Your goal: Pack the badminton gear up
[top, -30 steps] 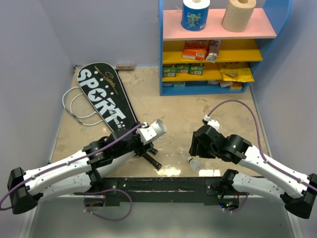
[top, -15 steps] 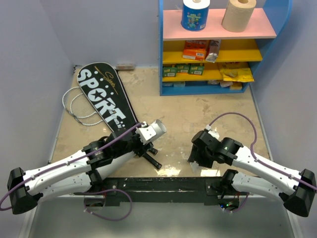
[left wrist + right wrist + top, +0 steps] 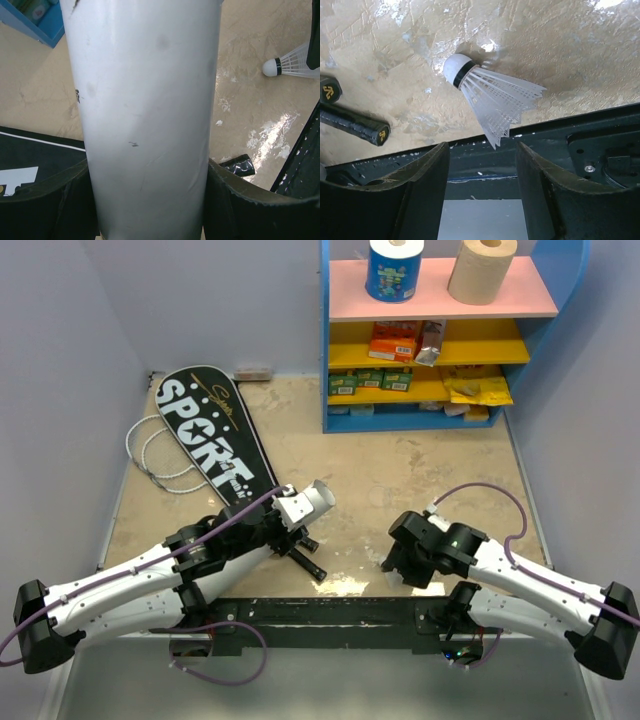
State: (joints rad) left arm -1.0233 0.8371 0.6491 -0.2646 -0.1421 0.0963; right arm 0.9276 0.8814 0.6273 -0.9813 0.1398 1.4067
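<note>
My left gripper (image 3: 292,510) is shut on the long white tube (image 3: 316,497), which points up and to the right; in the left wrist view the tube (image 3: 145,110) fills the space between both fingers. A white shuttlecock (image 3: 490,100) lies on the floor by the black base rail, its skirt tip just reaching between the open fingers of my right gripper (image 3: 481,148). The left wrist view also catches the shuttlecock (image 3: 292,64). The black "SPORT" cover (image 3: 210,435) lies at the back left over white-strung rackets (image 3: 150,455). Black racket handles (image 3: 305,562) stick out under the left arm.
A blue shelf unit (image 3: 325,360) stands at the back right with paper rolls (image 3: 482,270) on top and yellow and orange packets (image 3: 395,340) below. The black base rail (image 3: 330,612) runs along the near edge. Walls close in on the left and right.
The right gripper has come down and back toward the near rail, over the shuttlecock, its jaws a little narrower. The left arm and tube have not moved.
</note>
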